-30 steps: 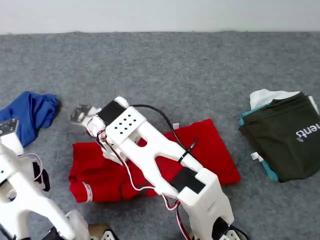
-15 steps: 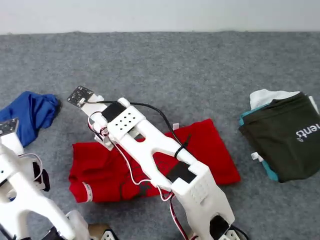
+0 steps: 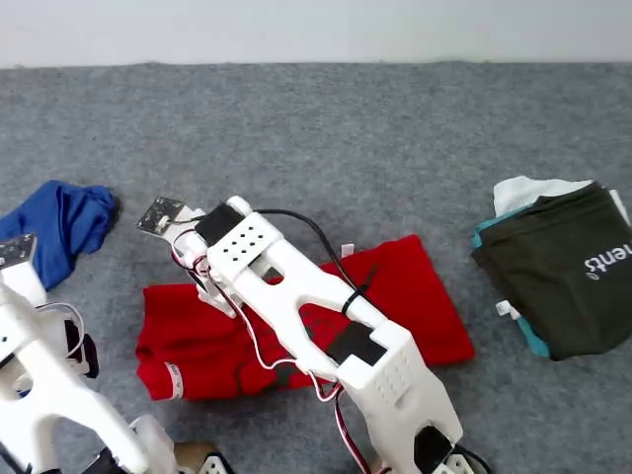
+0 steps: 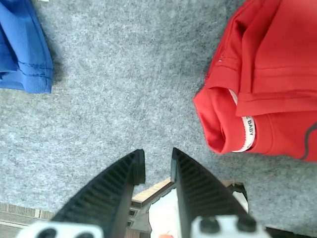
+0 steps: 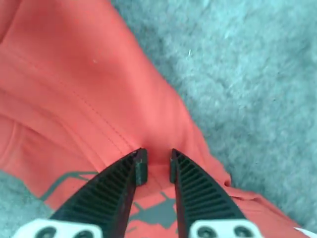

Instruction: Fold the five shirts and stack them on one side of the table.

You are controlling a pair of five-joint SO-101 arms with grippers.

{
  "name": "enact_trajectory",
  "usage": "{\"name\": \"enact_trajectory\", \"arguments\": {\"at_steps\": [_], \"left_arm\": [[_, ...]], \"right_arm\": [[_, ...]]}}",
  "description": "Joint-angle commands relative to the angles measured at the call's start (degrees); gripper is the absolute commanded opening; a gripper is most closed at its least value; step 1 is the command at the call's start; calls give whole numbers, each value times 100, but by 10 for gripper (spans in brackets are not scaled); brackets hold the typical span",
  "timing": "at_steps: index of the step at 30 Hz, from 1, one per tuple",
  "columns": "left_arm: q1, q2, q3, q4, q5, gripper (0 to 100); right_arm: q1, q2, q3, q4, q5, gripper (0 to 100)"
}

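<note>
The surface [image 3: 395, 148] is grey and fuzzy all over. A pale wall [image 3: 316, 30] is seen behind its far edge in the high view. In the left wrist view, a strip of brown wood [image 4: 17, 210] is seen next to the grey edge.

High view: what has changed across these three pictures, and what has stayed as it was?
The right arm's wrist swung toward the table's far side, then came partly back, above the red shirt's edge. Nothing was visibly taken hold of or let go. The red shirt, blue shirt, folded stack and left arm stayed put.
</note>
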Motion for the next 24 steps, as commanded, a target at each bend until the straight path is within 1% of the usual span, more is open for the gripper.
{"name": "enact_trajectory", "arguments": {"at_steps": [1, 4, 8, 18, 24], "left_arm": [[-9, 0, -22, -9, 44, 101], [-9, 0, -22, -9, 44, 101], [-9, 0, -22, -9, 44, 101], [-9, 0, -22, -9, 44, 101], [-9, -9, -22, -9, 44, 101]], "right_arm": [[22, -127, -176, 119, 70, 90], [110, 4, 44, -48, 70, 89], [233, 242, 334, -593, 70, 89], [198, 374, 360, -1420, 44, 89], [40, 330, 352, -1420, 70, 90]]}}
